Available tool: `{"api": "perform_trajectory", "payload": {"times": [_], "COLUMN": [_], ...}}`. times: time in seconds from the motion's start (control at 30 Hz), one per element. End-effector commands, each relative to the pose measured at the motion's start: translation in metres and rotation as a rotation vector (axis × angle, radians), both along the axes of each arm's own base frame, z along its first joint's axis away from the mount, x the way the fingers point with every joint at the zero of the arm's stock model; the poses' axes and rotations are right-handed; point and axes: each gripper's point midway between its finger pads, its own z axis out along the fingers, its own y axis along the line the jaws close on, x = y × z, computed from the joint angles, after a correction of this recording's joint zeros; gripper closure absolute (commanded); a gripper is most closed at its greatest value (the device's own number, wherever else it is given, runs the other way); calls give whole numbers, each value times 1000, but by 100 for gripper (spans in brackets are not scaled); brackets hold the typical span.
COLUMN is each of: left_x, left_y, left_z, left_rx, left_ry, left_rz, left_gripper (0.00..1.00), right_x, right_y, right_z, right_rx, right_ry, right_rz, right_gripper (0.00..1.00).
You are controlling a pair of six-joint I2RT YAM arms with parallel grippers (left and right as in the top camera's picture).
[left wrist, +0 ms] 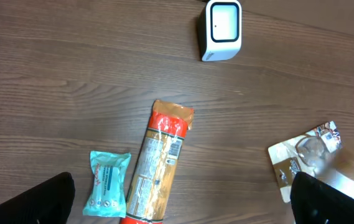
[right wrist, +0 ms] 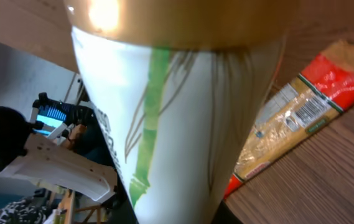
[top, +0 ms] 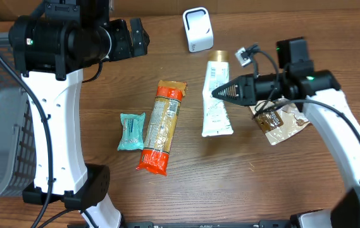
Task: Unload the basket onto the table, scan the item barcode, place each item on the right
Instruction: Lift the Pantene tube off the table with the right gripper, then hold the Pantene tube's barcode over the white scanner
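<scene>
1. Overhead view of a wooden table (top: pixel 104 82). A white scanner (top: pixel 198 30) stands at the far edge.
2. The tube (top: pixel 216 117), white with a gold cap, is held up in the air, just below the scanner in the picture, cap end nearest it.
3. The right gripper (top: pixel 221 92) reaches in from the right. Its jaws are drawn nearly together on the tube's edge, and it appears to be pinching it. In the right wrist view the tube fills the frame and the fingertips are hidden.
4. The left gripper (top: pixel 138 38) hangs back at far left, spread wide and empty.
5. A pasta pack (top: pixel 161 126), teal packet (top: pixel 131 131) and foil pouch (top: pixel 284 123) lie untouched.
6. Progress is early: the tube seems gripped, a barcode shows on it, and presenting it to the scanner remains.
</scene>
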Motion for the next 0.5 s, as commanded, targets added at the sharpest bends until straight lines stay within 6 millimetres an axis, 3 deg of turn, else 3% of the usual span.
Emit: {"api": "perform_trajectory", "payload": {"times": [0.0, 0.1, 0.2, 0.33, 0.47], "left_x": [3, 3, 3, 3, 3], "left_y": [0, 0, 0, 0, 0], "left_z": [-2, -2, -2, -2, -2], "left_rx": [15, 14, 14, 14, 15], "left_ry": [-3, -3, -3, -3, -3], "left_rz": [-11, -10, -10, -10, -11], "left_gripper": [0, 1, 1, 0, 0], "right_x": [-10, 5, 40, 96, 131], "right_y": [0, -8, -26, -70, -72], "right_z": [50, 54, 60, 61, 50], "right_rx": [28, -66, -235, -584, -775], "right_ry": [-115, -117, -164, -351, -512], "right_rz": [-6, -108, -327, -697, -813], "right_gripper": [96, 96, 96, 96, 96]}}
